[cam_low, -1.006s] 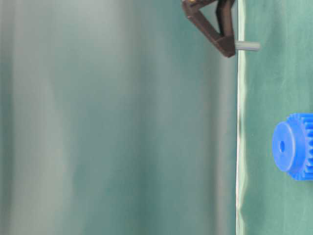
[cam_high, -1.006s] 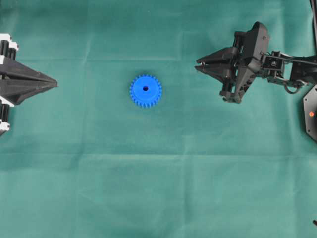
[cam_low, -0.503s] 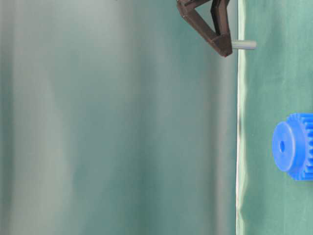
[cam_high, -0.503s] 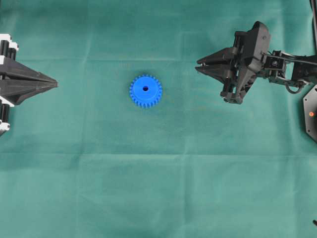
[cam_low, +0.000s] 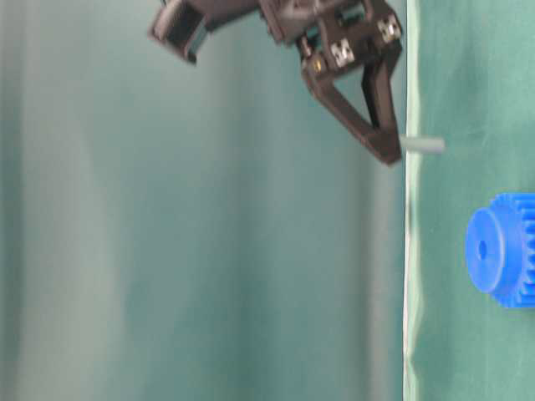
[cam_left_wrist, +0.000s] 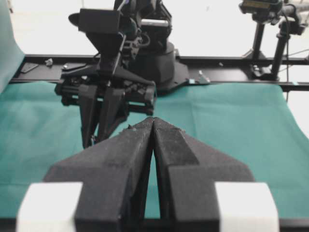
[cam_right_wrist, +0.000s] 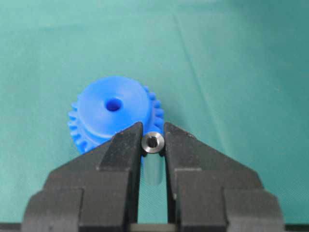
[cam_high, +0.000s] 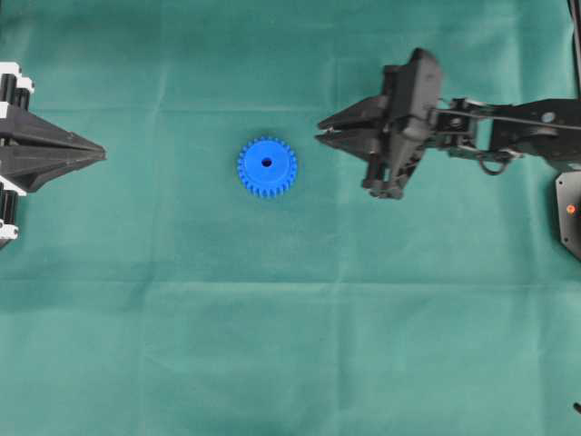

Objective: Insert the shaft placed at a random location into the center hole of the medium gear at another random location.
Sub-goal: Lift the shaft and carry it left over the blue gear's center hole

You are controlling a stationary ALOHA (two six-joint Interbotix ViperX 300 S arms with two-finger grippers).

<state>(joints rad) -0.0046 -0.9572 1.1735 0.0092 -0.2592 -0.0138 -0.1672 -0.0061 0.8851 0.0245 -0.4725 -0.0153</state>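
One small silvery shaft (cam_right_wrist: 153, 143) is pinched upright between the tips of the right gripper (cam_right_wrist: 153, 145), its jaws clamped on the pin near its top end, so most of its length hangs below the fingers (cam_low: 380, 142) and pokes toward the green cloth (cam_high: 290, 345). From the table-level view the shaft (cam_low: 422, 145) is clear of the cloth, and it sits off to one side of the medium gear (cam_high: 267, 167), near it but not yet over it. The blue gear lies flat on the cloth with its center hole (cam_high: 267, 163) facing up and open. I'd judge the pin to be light, rigid and smooth metal, likely to slip or tilt in a two-point pinch if it is bumped, so a hold high on the shaft that leaves the lower end free seems the right one. The plastic gear looks light too and could slide on the cloth if the pin catches the raised hub instead of the hole. Off to the far side of the gear, the left gripper (cam_high: 91, 153) rests with its jaws together, holding nothing.
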